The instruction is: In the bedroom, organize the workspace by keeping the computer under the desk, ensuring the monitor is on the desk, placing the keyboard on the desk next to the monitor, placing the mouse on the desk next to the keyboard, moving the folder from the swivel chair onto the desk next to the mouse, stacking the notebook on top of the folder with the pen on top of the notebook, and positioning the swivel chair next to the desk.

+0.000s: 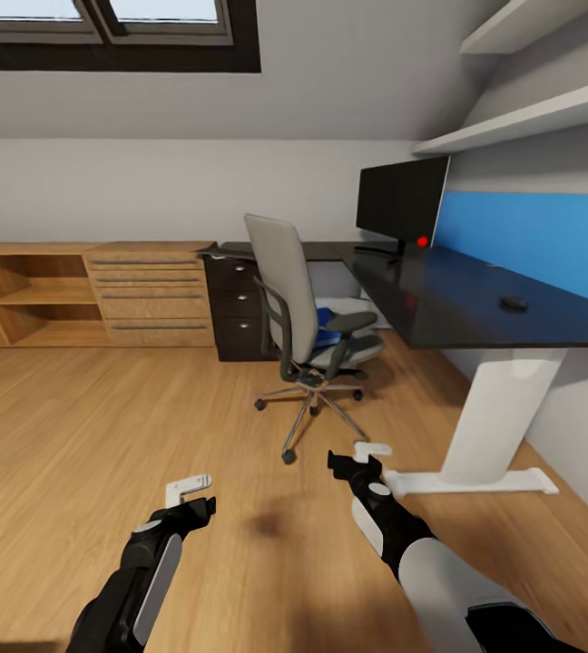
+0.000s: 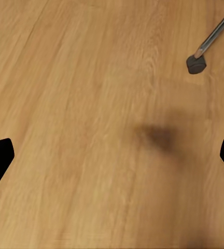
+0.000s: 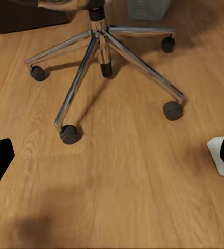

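We face the desk (image 1: pixel 475 295), a long black surface bearing the monitor (image 1: pixel 401 199) at its corner and the mouse (image 1: pixel 513 303) further along. The swivel chair (image 1: pixel 308 317) stands just beside it, the blue folder (image 1: pixel 328 325) lying on its seat, half hidden by the armrest. We judge the folder's move is in hand; next we must roll closer and reach over the seat. Our left claw (image 1: pixel 191 494) and right claw (image 1: pixel 359 461) hang spread and empty above the floor. Keyboard, notebook and pen we cannot make out.
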Controlling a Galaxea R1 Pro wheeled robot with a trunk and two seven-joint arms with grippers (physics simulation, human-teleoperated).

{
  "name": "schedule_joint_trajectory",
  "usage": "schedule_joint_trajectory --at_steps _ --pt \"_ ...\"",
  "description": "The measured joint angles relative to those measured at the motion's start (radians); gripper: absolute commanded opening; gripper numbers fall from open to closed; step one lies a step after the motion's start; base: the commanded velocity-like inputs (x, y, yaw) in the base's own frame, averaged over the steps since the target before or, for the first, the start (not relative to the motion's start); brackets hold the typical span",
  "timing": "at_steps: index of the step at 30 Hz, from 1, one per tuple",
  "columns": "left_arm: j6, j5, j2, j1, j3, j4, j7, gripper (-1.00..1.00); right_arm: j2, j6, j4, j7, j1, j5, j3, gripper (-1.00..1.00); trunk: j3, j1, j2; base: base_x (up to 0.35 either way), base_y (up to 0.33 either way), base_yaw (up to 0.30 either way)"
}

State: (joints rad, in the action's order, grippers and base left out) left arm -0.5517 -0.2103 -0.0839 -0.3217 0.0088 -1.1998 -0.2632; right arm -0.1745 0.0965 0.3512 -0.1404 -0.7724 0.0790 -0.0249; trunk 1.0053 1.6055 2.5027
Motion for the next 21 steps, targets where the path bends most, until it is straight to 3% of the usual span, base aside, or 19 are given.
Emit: schedule_joint_trajectory --at_steps 4,12,21 --pt "0.000 0.000 0.001 0.000 0.001 0.000 0.000 1.00 0.000 0.020 -0.001 -0.001 0.001 0.000 0.000 1.00 -0.006 0.000 0.000 0.319 0.000 -0.025" --pt "0.001 -0.001 0.002 0.000 0.002 -0.001 0.001 1.00 0.006 0.145 -0.007 -0.026 0.000 0.000 0.000 1.00 -0.012 0.000 0.000 0.319 -0.033 -0.008" --pt "0.002 -0.001 0.004 0.000 0.004 -0.006 0.002 1.00 0.086 0.173 -0.008 -0.059 -0.002 0.003 0.003 1.00 -0.012 0.001 0.000 0.146 -0.040 0.000"
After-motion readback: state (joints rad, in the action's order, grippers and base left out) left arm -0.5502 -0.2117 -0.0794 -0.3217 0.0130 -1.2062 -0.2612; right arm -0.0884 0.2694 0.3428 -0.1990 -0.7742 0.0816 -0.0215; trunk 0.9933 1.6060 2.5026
